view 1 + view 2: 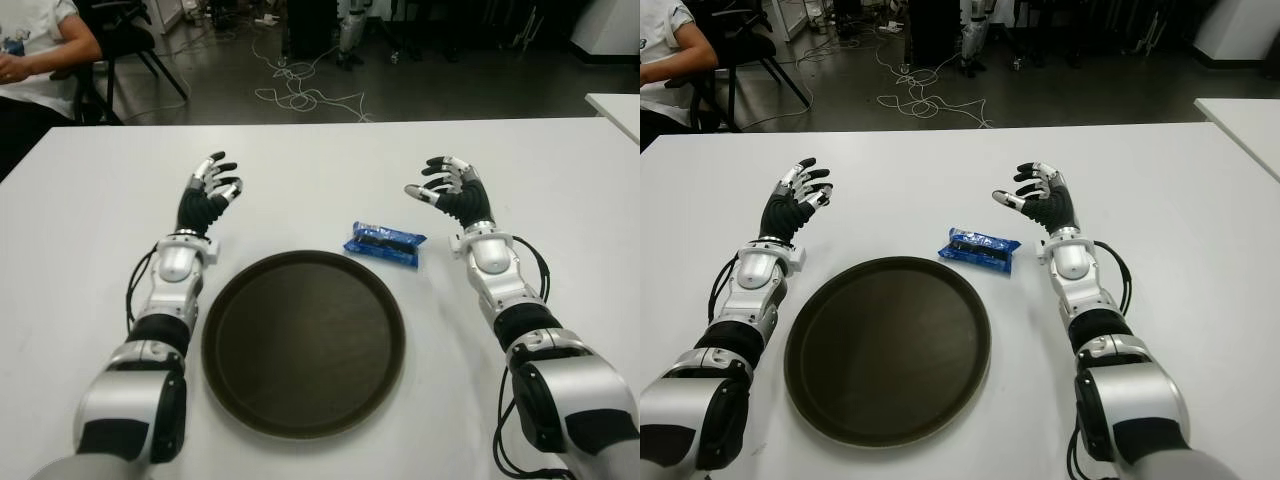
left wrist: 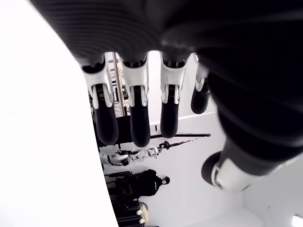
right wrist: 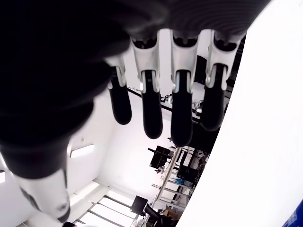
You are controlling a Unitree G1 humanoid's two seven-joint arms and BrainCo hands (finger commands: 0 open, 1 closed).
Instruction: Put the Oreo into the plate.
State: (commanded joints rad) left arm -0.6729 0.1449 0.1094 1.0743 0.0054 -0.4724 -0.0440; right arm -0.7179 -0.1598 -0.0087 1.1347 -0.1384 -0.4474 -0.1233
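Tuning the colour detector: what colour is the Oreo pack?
Blue Oreo pack, clearest in the left eye view.

You see two silver-grey forearms with black joint bands, the left silver-and-black robot hand [image 1: 208,192] and the right silver-and-black robot hand [image 1: 452,190], black fingertips [image 2: 106,125], and thin black cables [image 1: 133,285] along each wrist.

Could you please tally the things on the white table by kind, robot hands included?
Oreo packet, blue, lying just beyond the plate's far right rim: 1
Plate, dark brown, round, nothing in it: 1
Robot hands, left hand and right hand, both open and holding nothing: 2
Total: 4
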